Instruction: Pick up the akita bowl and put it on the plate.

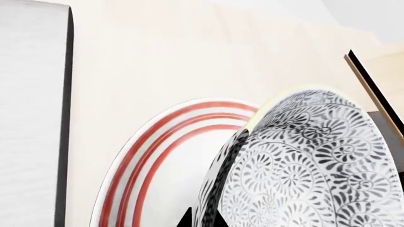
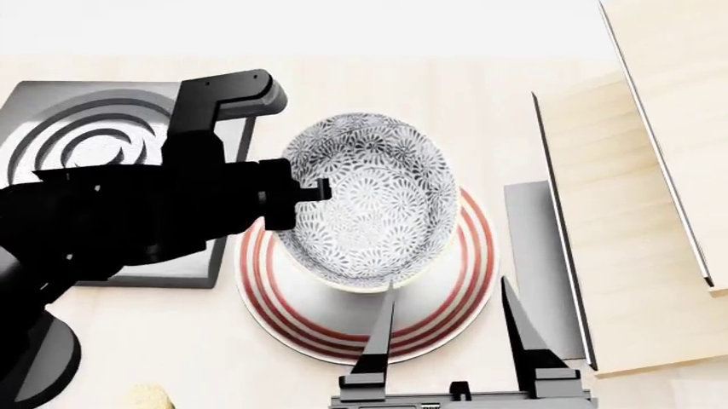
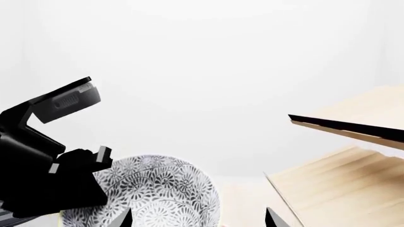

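Over the table (image 2: 478, 77), the head view runs from the burner (image 2: 68, 136) past the left gripper (image 2: 298, 198), clamped on the bowl (image 2: 370, 200) rim, to the right gripper (image 2: 449, 336), fingers spread wide and empty. That bowl is above the plate (image 2: 438, 311), tilted, mouth facing up and toward the robot's right. The left wrist view also shows the plate's rings beside the bowl.

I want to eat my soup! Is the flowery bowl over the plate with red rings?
Yes, the head view shows the bowl above the plate, covering much of it, with the left hand at its rim.
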Available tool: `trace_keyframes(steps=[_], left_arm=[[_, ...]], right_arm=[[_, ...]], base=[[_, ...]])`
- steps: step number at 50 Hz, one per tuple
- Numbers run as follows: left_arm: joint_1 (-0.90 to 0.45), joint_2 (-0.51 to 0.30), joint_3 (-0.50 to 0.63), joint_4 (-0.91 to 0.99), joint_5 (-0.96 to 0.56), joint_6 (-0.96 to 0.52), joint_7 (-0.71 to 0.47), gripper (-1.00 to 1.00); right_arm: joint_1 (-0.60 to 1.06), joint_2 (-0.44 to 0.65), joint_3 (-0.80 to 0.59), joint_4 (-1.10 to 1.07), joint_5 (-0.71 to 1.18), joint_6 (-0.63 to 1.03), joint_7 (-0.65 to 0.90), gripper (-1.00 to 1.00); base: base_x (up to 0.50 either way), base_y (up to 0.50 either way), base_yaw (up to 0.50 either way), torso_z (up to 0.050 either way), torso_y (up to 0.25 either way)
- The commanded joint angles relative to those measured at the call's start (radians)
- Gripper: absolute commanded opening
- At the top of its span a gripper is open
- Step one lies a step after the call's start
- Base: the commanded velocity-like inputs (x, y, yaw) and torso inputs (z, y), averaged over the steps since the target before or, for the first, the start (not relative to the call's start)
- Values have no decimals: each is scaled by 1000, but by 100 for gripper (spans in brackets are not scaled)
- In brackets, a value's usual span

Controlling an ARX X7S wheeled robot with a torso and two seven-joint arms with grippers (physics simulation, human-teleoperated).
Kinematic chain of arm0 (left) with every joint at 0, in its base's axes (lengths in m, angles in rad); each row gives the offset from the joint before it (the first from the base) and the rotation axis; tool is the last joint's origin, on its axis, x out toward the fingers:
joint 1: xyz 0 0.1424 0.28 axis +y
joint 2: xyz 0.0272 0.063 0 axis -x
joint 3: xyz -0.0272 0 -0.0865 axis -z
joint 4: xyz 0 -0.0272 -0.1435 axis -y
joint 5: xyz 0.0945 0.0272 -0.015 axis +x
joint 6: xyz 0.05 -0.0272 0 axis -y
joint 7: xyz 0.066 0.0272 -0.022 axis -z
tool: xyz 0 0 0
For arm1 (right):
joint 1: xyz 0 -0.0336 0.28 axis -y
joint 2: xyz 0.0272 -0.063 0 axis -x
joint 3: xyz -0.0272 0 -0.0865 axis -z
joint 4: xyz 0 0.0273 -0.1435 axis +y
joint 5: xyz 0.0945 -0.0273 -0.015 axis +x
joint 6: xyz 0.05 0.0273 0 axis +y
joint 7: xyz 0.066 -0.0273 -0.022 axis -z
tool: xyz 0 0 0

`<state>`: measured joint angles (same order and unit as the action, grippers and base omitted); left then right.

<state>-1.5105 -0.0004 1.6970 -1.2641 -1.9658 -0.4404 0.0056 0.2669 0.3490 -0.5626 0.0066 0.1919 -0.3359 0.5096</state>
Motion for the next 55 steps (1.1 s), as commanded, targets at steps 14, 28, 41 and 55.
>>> trace_keyframes(steps=[14,28,41,55], left_arm=[[16,0,-37,4,22,13,-2,-100],[27,0,-45,13,43,14,-3,-100],[37,0,-45,7,48,21,-11,-100],[46,0,-45,5,52,18,-9,-100]], right_arm=[[3,2,-5,-6,0,7,3,100],[-1,7,-5,-13,4,9,5,100],[0,6,-5,-2,9,1,4,100],[2,5,-7,4,12,-2,3,100]], base=[[0,0,0,0,0],[0,0,0,0,0],[0,0,0,0,0],[0,0,0,0,0]])
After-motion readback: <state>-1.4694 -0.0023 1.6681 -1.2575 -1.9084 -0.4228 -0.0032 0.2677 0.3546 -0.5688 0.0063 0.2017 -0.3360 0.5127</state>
